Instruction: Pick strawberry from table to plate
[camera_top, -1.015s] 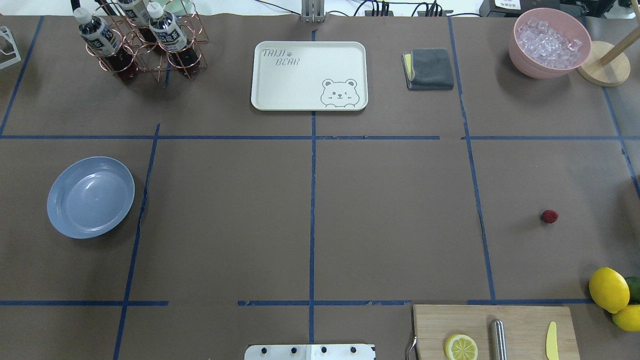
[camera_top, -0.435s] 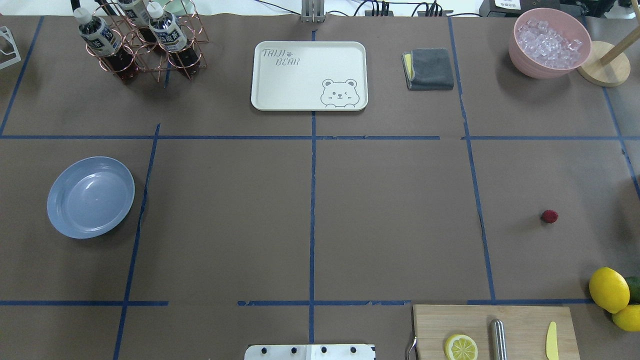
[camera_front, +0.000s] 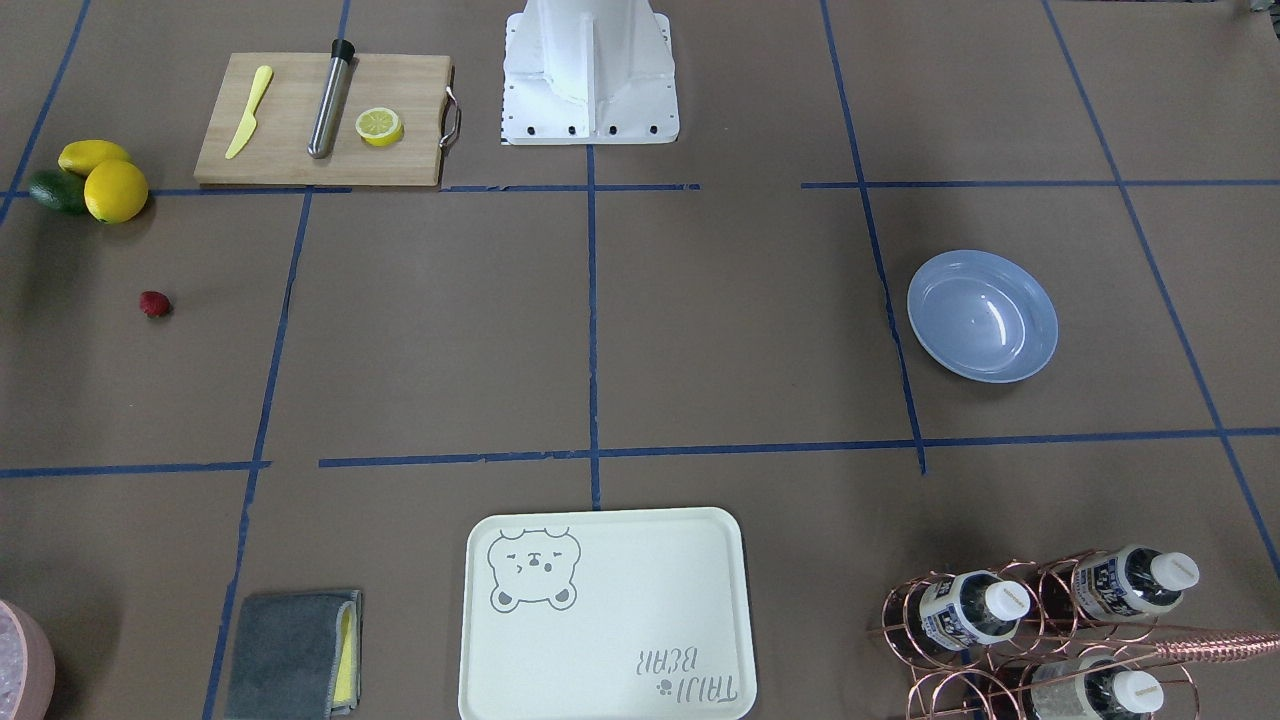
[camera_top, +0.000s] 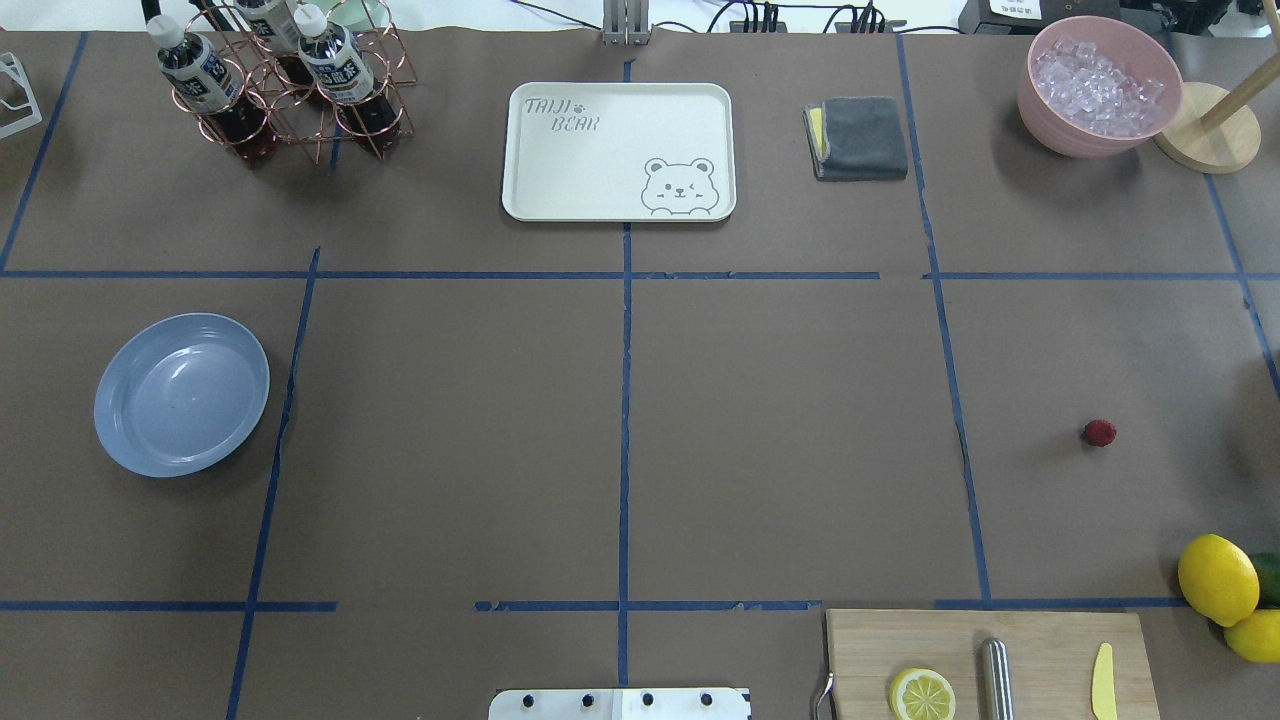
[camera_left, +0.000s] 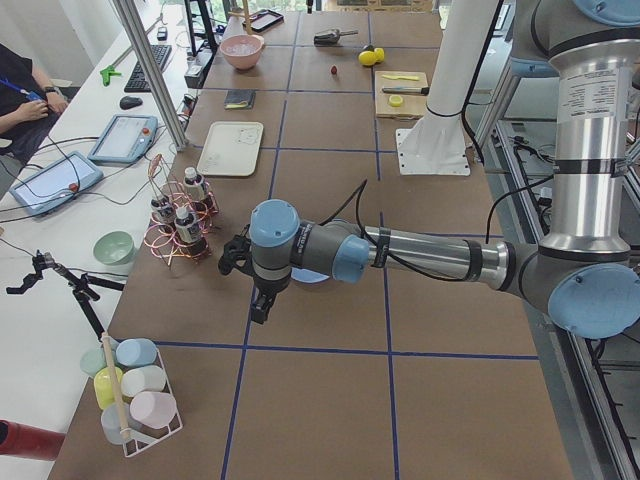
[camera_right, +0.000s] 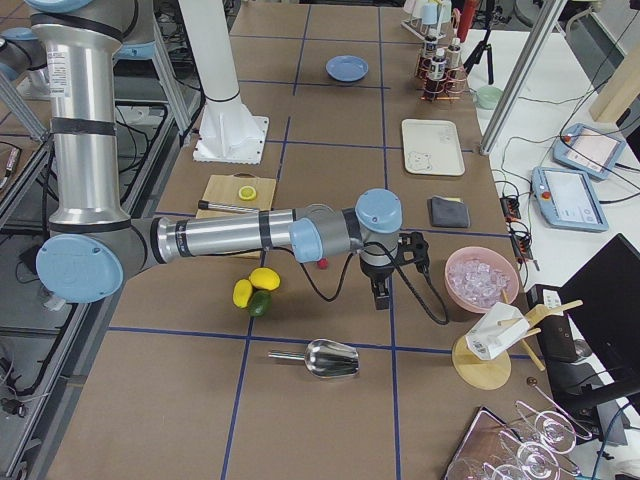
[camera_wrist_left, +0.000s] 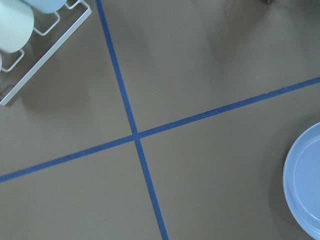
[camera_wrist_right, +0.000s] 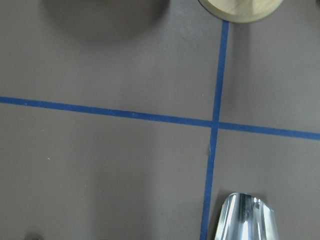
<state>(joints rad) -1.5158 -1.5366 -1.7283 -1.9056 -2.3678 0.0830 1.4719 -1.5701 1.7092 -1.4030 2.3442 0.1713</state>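
**Pre-grasp state: strawberry on the table, plate empty.**

The right gripper (camera_right: 383, 303) and left gripper (camera_left: 258, 315) both point down above the table (camera_top: 780, 420). They show only in the side views, both empty, but jaw opening cannot be determined. The strawberry (camera_top: 1099, 432) lies alone on the robot's right side, near the right gripper and apart from the lemons (camera_top: 1217, 578). The plate (camera_top: 181, 394) sits on the far left side, well apart from the berry, with the left gripper close beside it. Probable faults:
- The small round berry may roll or squirt out if the jaws close off-centre.
- Excess closing force may crush it.
- The long transfer across the table may shake a marginal grip loose before it reaches the plate.
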